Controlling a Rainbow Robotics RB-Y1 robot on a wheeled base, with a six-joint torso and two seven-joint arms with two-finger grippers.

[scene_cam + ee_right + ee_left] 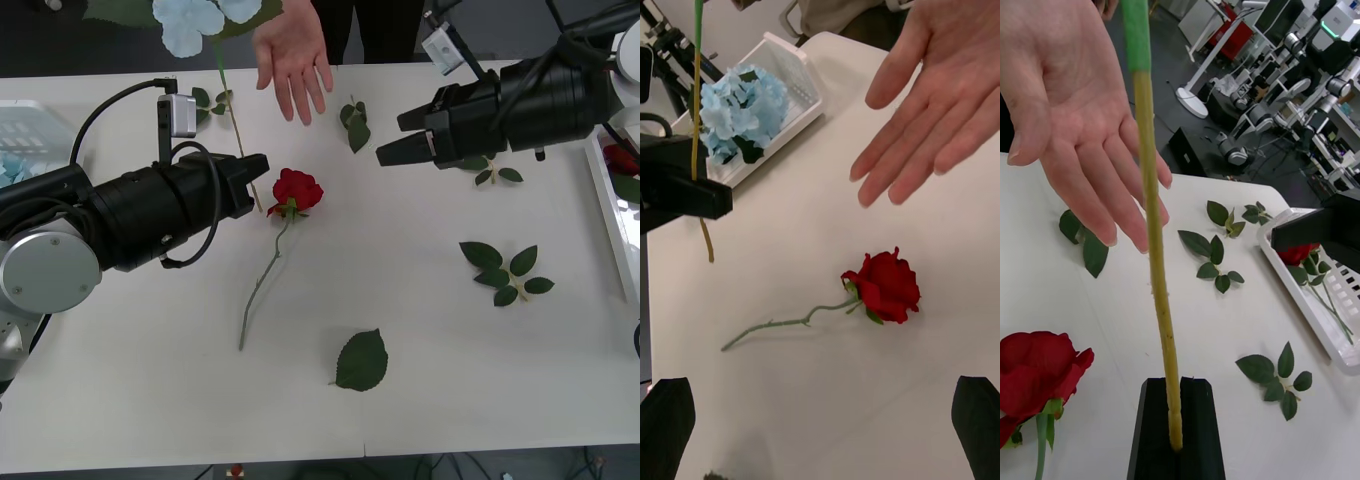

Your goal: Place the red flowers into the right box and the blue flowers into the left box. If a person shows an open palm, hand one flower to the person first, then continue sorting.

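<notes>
Blue flower in left gripper

A matt white table is seen, a ribbed white plastic left box, fabric-like petals on the rose, and smooth matt black left gripper fingers.

front view high over table, wrist views close, sharing palm

left gripper sits mid-left of the frame with jaws pinched tight, right gripper hangs upper right, jaws spread apart, both arms reaching inward.
</notes>
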